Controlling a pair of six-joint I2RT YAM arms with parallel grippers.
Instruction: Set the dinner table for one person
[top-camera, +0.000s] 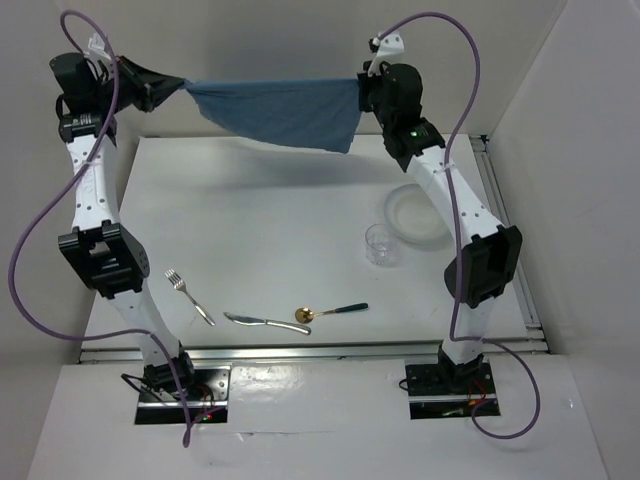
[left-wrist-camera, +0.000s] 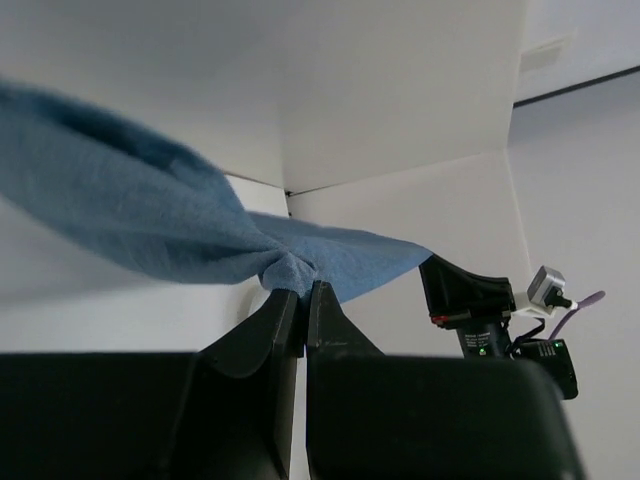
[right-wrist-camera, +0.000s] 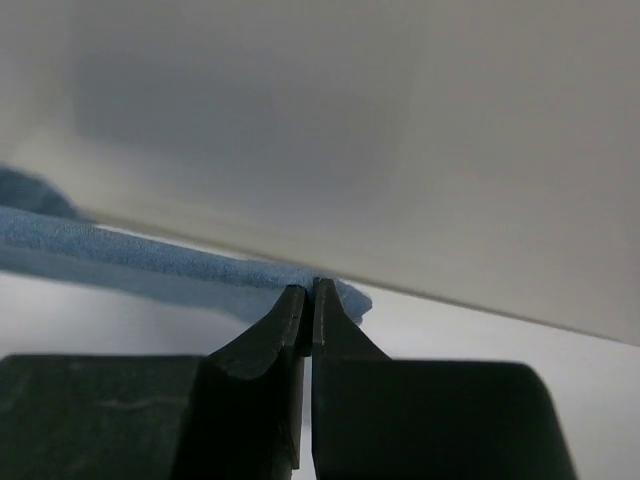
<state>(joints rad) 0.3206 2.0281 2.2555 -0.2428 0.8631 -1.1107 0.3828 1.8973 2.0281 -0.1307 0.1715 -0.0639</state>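
Note:
A blue cloth placemat (top-camera: 280, 108) hangs stretched in the air above the far edge of the white dinner table (top-camera: 280, 230). My left gripper (top-camera: 178, 88) is shut on its left corner (left-wrist-camera: 290, 270). My right gripper (top-camera: 362, 82) is shut on its right corner (right-wrist-camera: 335, 293). The cloth's top edge is pulled straight and its lower edge hangs near the table's far edge. On the table lie a fork (top-camera: 189, 297), a knife (top-camera: 262, 321) and a gold spoon with a green handle (top-camera: 330, 312). A clear glass (top-camera: 381, 245) and a white plate (top-camera: 417, 215) stand at the right.
White walls enclose the table at the back and both sides. Metal rails run along the near edge (top-camera: 310, 348) and the right edge (top-camera: 510, 240). Purple cables loop off both arms. The right arm reaches over the plate.

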